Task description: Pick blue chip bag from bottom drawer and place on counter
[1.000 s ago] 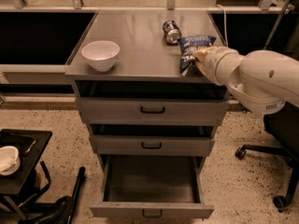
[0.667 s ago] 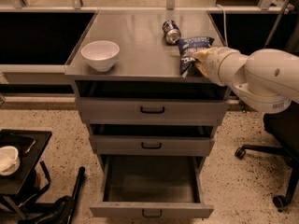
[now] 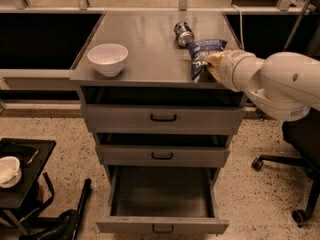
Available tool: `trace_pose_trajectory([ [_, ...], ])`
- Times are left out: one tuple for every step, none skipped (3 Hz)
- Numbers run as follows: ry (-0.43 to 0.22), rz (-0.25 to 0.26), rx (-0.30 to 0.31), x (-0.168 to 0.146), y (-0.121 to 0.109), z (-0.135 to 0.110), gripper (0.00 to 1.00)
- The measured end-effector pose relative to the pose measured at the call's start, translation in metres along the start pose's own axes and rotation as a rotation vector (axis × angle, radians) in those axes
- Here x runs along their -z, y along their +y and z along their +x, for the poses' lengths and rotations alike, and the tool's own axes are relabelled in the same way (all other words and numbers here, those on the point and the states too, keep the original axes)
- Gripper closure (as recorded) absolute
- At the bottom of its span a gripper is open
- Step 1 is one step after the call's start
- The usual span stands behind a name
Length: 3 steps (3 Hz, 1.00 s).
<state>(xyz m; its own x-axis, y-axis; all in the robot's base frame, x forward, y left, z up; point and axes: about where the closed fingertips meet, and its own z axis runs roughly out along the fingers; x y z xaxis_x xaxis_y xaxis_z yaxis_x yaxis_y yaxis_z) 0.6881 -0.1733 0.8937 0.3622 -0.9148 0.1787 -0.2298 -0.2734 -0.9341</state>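
Grey metal cabinet (image 3: 125, 118), three drawers. Bottom drawer (image 3: 162, 226) pulled fully out, nothing visible inside; the two above look slightly ajar. Bag (image 3: 204, 51), dark blue with white lettering, sits on the counter (image 3: 145, 39) near its right front edge, propped up and crumpled. Gripper (image 3: 214, 67) reaches in from the right on a white arm (image 3: 280, 81) and touches the bag's lower right side; cannot tell whether it grips the bag or has let go. Can (image 3: 183, 34) lies on its side just behind the bag. White bowl (image 3: 107, 59) upright at the counter's left front. Black side table (image 3: 22, 186) at lower left.
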Motion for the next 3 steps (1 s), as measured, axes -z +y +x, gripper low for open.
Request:
trace_pose_trajectory([
  [0.0,0.0,0.0,0.0,0.0,0.0,0.35],
  [0.0,0.0,0.0,0.0,0.0,0.0,0.11],
  [0.0,0.0,0.0,0.0,0.0,0.0,0.0],
])
